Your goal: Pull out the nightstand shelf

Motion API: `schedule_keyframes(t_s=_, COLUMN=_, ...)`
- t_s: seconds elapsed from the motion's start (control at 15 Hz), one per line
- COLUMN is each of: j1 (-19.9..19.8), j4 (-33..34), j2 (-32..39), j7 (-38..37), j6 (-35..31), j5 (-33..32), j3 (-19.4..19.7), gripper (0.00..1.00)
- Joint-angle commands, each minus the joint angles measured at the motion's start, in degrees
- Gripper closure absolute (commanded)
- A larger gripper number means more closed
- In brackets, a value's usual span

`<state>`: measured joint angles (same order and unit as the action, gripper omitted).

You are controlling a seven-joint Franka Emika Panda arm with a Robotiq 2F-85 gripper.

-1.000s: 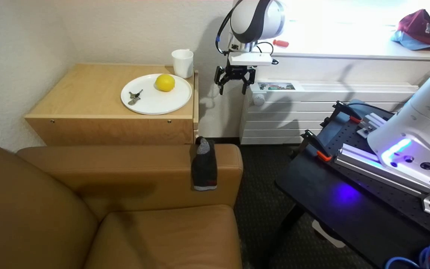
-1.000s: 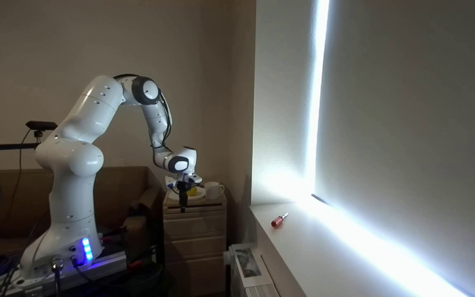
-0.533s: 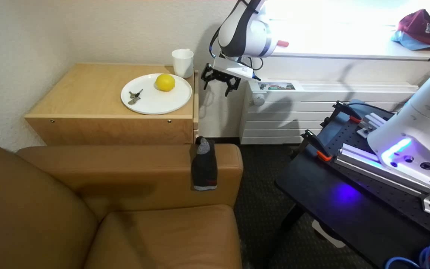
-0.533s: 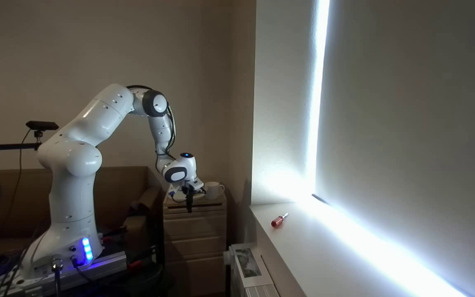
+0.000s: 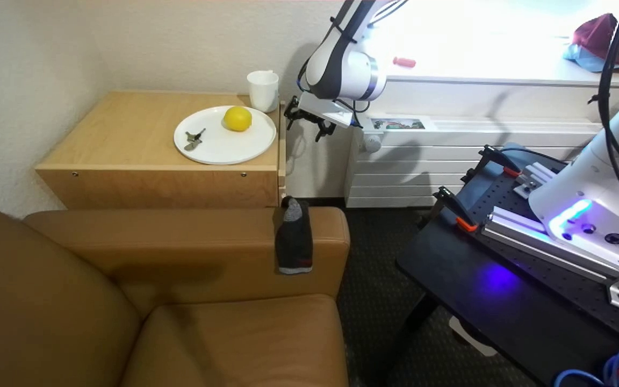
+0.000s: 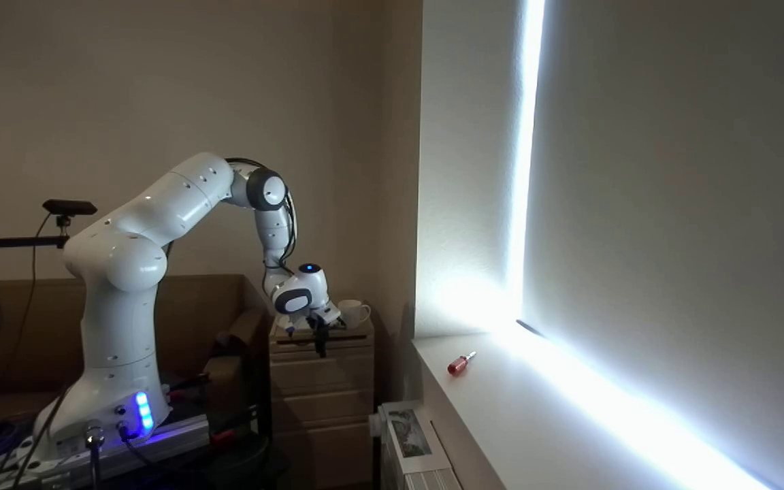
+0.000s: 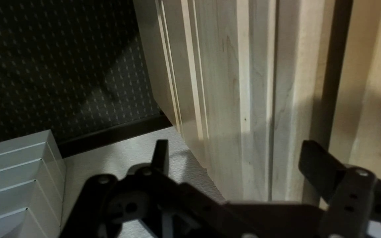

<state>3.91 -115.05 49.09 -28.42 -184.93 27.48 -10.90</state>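
The nightstand (image 5: 143, 129) is a light tan wood cabinet behind the sofa arm. Its front with several drawers shows in an exterior view (image 6: 322, 408) and fills the right half of the wrist view (image 7: 227, 82). The shelf (image 7: 284, 99) appears as a thin light board along the upper front, with a dark gap behind it; its edge also shows in an exterior view (image 5: 282, 145). My gripper (image 5: 303, 133) is open and empty, tilted, just off the front near the top. In the wrist view its fingers (image 7: 235, 148) straddle the upper front; one overlaps the dark gap. Contact cannot be told.
A white plate (image 5: 218, 148) with a yellow lemon (image 5: 238, 119) and keys (image 5: 194, 141) lies on the nightstand top. A white mug (image 5: 263, 91) stands near its front edge. A white radiator (image 5: 417, 161) is beside the front. A dark sock (image 5: 294, 236) hangs on the sofa arm (image 5: 180, 231).
My gripper has moved down and toward the nightstand front and has turned, so its fingers now sit at a slant. The nightstand, shelf and objects on top have not visibly moved.
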Motion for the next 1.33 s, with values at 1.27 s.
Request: schedule_keyframes(t_s=1.27, j1=-4.9, j4=7.42, j2=8.97, j7=2.9, j6=0.61, j5=-2.25, j3=-5.91, gripper=0.0)
